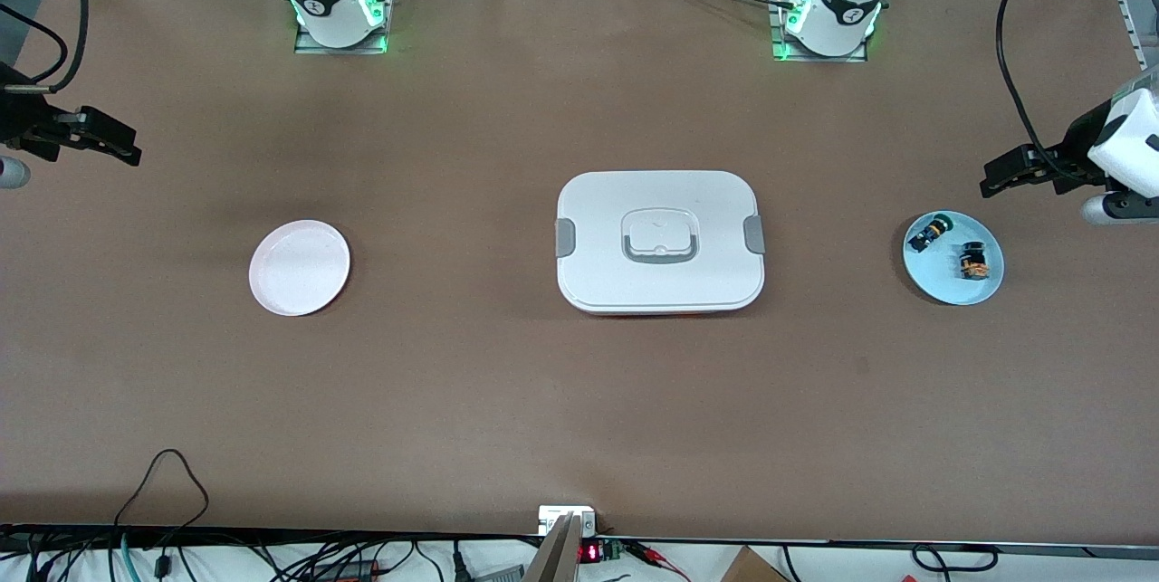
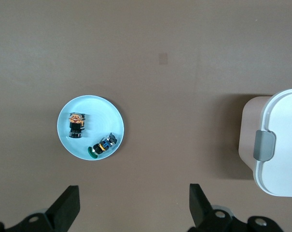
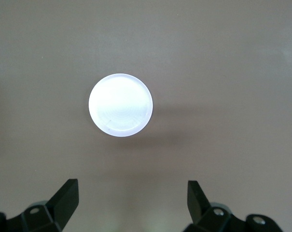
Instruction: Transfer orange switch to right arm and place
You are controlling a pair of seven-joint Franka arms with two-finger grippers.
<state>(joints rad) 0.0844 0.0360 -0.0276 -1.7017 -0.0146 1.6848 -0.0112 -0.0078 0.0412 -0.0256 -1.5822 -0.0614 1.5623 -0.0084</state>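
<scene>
Lay on the blue plate point(image 1: 942, 281) beside the green-capped switch point(image 1: 927, 232): the orange switch point(image 1: 973, 261). Hung spread wide and empty, left end effector point(image 2: 133, 209) above the table point(image 1: 579, 401) near that plate. Waited likewise spread, right end effector point(image 3: 132, 205) near the white plate point(image 1: 299, 267).

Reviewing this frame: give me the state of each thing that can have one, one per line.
orange switch: lying on the blue plate, not held.
green-capped switch: lying on its side on the same plate.
blue plate: holds both switches.
white plate: nothing on it.
white box: lid on.
left hand: open, holding nothing, above the table beside the blue plate.
right hand: open, holding nothing, above the table near the white plate.
</scene>
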